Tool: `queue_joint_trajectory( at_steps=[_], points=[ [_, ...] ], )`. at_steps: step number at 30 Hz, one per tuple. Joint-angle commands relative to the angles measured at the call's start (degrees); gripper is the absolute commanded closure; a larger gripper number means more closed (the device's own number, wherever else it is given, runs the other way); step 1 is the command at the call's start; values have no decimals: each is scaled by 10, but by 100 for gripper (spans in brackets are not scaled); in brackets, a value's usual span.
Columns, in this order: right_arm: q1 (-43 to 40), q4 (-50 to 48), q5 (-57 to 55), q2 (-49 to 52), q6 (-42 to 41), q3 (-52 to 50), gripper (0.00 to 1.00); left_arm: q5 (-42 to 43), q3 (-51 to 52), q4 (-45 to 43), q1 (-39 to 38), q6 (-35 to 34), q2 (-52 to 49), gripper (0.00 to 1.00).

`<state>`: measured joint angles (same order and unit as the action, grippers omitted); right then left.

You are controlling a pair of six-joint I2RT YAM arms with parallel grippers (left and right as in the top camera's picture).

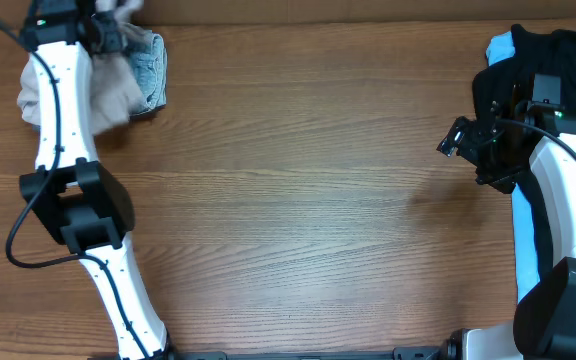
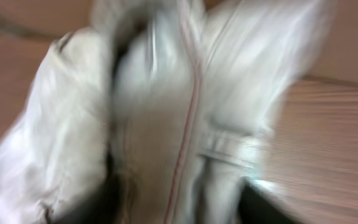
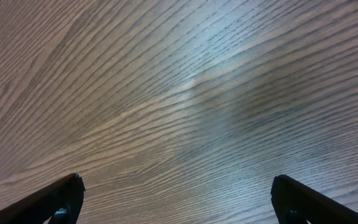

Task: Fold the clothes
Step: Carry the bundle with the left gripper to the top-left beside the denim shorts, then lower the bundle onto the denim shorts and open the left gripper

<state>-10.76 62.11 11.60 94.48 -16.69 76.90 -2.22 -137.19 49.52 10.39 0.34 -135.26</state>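
Far-left on table (image 1: 298, 200), beige shorts (image 1: 114, 92) bunched beneath left gripper (image 1: 118, 35).

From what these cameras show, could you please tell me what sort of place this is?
Probably a robotics lab bench for laundry folding: a wood-grain table, a white left arm and right arm over it, beige shorts heaped at one far corner, black garments at the other.

Wide-spread gripper (image 3: 176, 190) over wooden table (image 3: 185, 93)
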Motion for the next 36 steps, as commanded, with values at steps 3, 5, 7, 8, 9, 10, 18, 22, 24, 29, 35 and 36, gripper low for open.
queue_joint_trajectory(
  at_steps=[3, 5, 7, 8, 9, 10, 18, 22, 24, 29, 35, 36],
  points=[
    [2, -3, 0, 1, 1, -1, 0, 94, -5, -9, -41, -8, 7, 0],
    [2, -3, 0, 1, 1, -1, 0, 93, -8, -7, -46, -8, 8, 0],
    [2, -3, 0, 1, 2, -1, 0, 94, -16, 4, -47, -8, 11, 0],
    [2, -3, 0, 1, 2, -1, 0, 93, -24, 14, -46, -8, 13, 0],
    [2, -3, 0, 1, 2, -1, 0, 93, -35, 28, -43, -8, 14, 0],
    [2, -3, 0, 1, 2, -1, 0, 93, -47, 41, -40, -7, 16, 0],
    [2, -9, 0, 1, 2, -1, 0, 91, -103, 103, 8, 29, 16, 0],
    [2, -10, 0, 1, 2, -1, 0, 91, -83, 82, 29, 64, 14, 0],
    [2, -10, 0, 1, 2, -1, 0, 91, -57, 49, 39, 79, 14, 1],
    [2, -10, 0, 1, 2, -1, 0, 91, 33, -41, 54, 79, 11, 0],
    [2, -7, 0, 1, 2, -1, 0, 91, 162, -174, 56, 78, 5, 0],
    [2, -7, 0, 1, 2, -1, 0, 91, 181, -196, 56, 78, 5, 0]
  ],
)
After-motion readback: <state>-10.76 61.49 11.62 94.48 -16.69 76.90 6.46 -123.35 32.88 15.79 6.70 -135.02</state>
